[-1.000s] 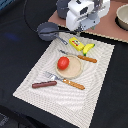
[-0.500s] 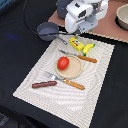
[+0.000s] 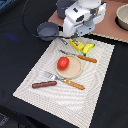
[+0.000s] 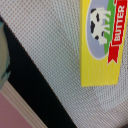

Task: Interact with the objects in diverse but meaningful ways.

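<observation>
my arm hangs over the far part of the woven placemat [image 3: 95, 75], and my gripper [image 3: 75, 41] is low above the yellow block [image 3: 76, 45]. in the exterior view the fingers are mostly hidden behind my own white body, and the wrist view shows only part of one at its left edge, but the gripper is open.

in the wrist view the yellow block [image 4: 102, 45] lies flat on the mat, and i read the word "butter" on a red ribbon, with a cow picture beside it. just beside the block, toward the exterior view's right, lies the yellow banana [image 3: 88, 48]. the small grey pan [image 3: 48, 31] sits at the mat's far corner, on the exterior view's left; its handle seems to point toward the block, but this part is blurred.

the red tomato [image 3: 63, 62] rests on the tan round plate [image 3: 75, 69] in the middle of the mat. the brown sausage [image 3: 44, 84] lies near the front edge, well apart from my gripper. a fork [image 3: 64, 81] and a knife [image 3: 80, 57] with wooden handles lie on either side of the plate.
</observation>
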